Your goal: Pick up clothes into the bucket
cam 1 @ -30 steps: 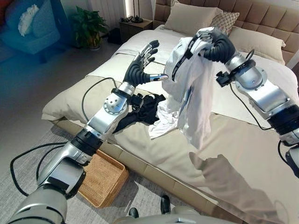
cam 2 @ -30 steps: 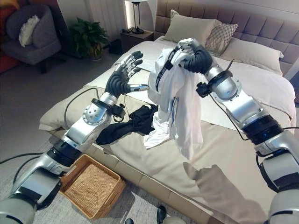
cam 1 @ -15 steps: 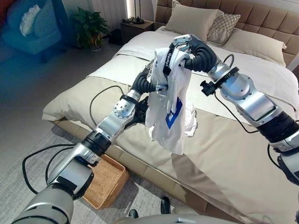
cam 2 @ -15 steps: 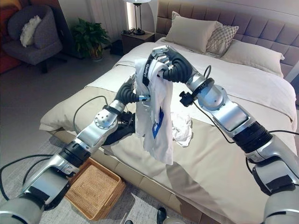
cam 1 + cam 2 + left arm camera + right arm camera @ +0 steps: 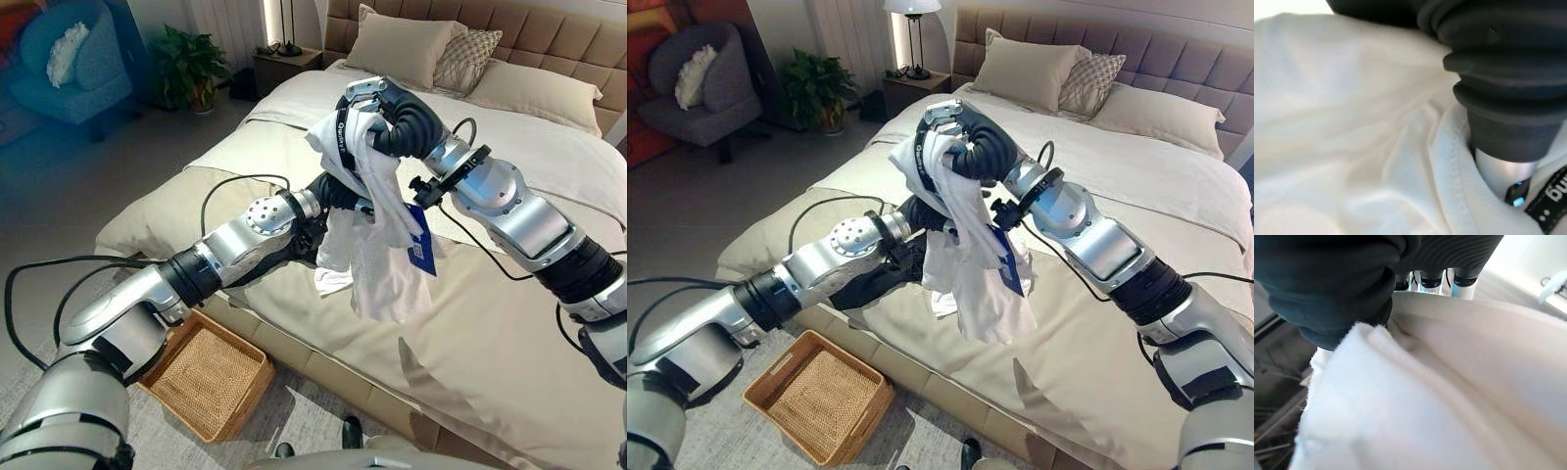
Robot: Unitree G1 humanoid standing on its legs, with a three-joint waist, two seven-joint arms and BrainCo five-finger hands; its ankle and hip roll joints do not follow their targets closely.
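The right hand is clenched on the white shirt, which hangs lengthwise above the bed. The basket sits on the floor, down to the near left. The left hand's fingers are hidden behind the cloth; I cannot tell.

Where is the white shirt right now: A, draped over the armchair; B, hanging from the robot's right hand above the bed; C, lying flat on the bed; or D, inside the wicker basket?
B: the white shirt hangs from the right hand, whose fingers are curled round its top, above the bed; the wicker basket sits on the floor below.
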